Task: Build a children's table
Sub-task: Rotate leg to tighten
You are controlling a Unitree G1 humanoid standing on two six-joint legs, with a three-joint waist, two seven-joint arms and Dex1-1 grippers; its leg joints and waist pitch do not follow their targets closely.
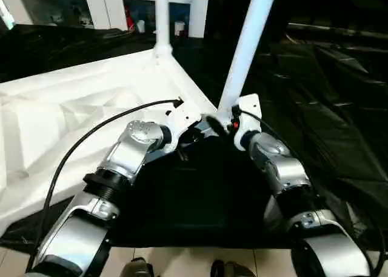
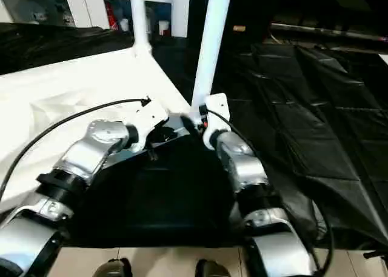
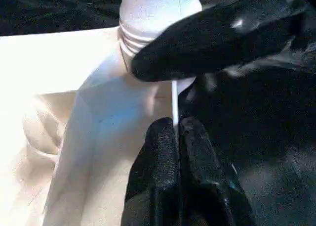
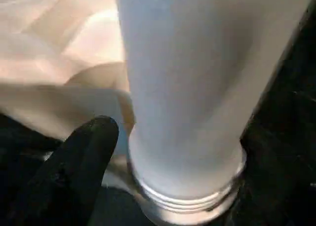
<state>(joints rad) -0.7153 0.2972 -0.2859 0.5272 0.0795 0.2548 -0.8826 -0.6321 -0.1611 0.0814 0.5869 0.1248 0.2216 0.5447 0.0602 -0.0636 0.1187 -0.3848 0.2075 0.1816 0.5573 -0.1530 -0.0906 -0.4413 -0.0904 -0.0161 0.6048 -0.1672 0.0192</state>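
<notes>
The white tabletop (image 1: 73,107) lies underside up on black cloth. One white leg (image 1: 162,16) stands in its far corner socket. A second leg (image 1: 245,46) rises, slightly tilted, from the near corner socket, with the threaded rings at its base (image 4: 187,196) showing just above the socket. My right gripper (image 1: 225,124) is at this leg's base, open, with one finger (image 4: 84,161) a little off the tube and the other hidden behind it. My left gripper (image 3: 177,129) is shut on the thin edge of the tabletop's rim, its tips close to the corner just below the right gripper's finger (image 3: 207,38).
Black cloth (image 1: 327,107) covers the floor to the right and behind. A white cabinet with glass doors (image 1: 60,7) stands at the back. A black cable (image 1: 79,146) loops over my left forearm. Pale floor tiles (image 1: 182,262) lie at the near edge.
</notes>
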